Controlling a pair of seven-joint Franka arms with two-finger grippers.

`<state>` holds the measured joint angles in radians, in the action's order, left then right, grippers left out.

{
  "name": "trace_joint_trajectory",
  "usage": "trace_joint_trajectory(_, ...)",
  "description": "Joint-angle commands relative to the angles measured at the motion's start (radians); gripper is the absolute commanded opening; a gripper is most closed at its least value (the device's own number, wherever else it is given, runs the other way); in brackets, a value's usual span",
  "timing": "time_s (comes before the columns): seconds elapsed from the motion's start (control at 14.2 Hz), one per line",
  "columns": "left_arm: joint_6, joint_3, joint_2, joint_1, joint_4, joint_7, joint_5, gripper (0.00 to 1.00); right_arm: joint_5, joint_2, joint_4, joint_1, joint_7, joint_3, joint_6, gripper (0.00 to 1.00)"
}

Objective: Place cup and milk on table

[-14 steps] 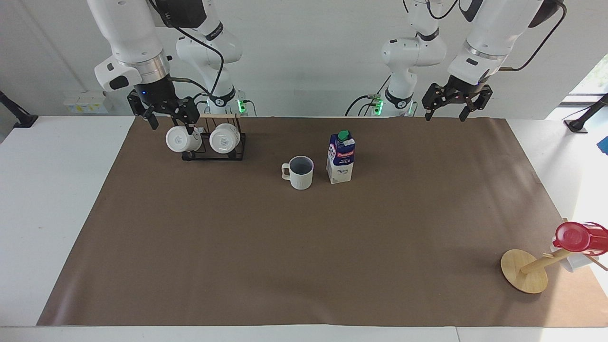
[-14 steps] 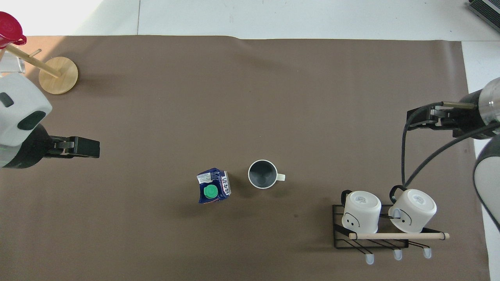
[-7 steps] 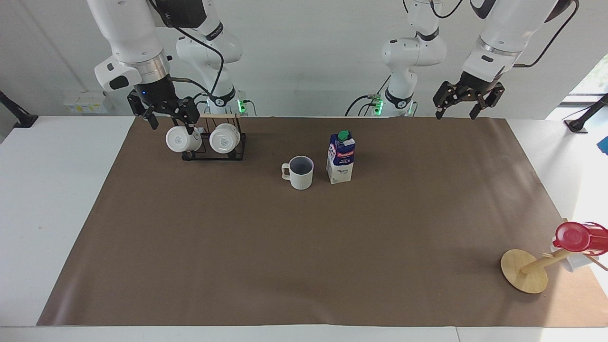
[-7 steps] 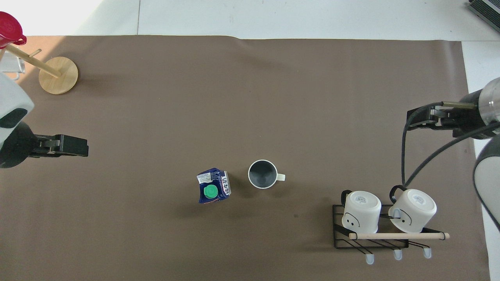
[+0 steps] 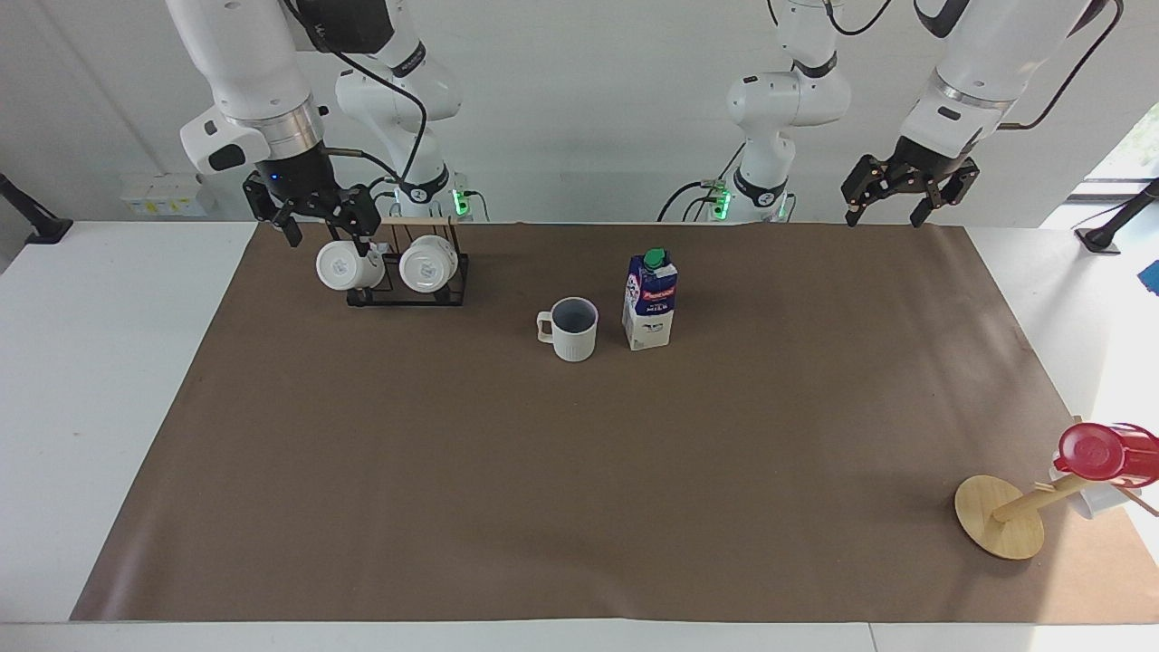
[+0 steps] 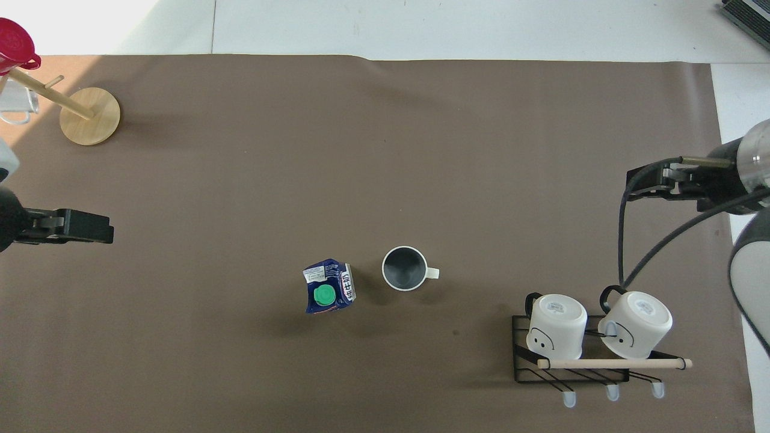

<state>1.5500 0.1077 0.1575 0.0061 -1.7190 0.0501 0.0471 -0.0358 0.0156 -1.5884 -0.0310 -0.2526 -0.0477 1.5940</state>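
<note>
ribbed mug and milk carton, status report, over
Both grippers open, empty: left gripper raised at its end, right gripper above mat beside black mug rack. Off-white ribbed mug and blue-white milk carton upright on brown mat. Nothing obstructing.

Red cup (image 6: 13, 43) cut off at edge

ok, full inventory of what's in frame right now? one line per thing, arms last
cup: 1, off-white ribbed, dark inside, upright mid-mat beside the milk
milk: 1, blue and white carton, green cap, upright beside the cup
table: 1, white, under the mat
mat: 1, brown, covers most of the table
white mugs: 2, hung on the rack
rack: 1, black wire, wooden bar, near the robots at the right arm's end
wooden stand: 1, upright, round base, at the left arm's end
red cup: 1, on the stand
right gripper: open, empty, over the mat beside the rack
left gripper: open, empty, over the mat's edge
</note>
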Motion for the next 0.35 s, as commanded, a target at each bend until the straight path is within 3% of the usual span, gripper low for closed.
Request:
trace_joint_trajectory(0.0,-0.048,0.007,0.0,0.008,0.019,-0.012,-0.013,1.0,0.005,-0.005,0.013,0.019,0.018,-0.009,-0.009,1.0)
trace_joint_trajectory(0.28,-0.053,0.007,0.0,0.006,0.019,-0.013,-0.013,1.0,0.005,-0.005,0.013,0.019,0.019,-0.009,-0.008,1.0)
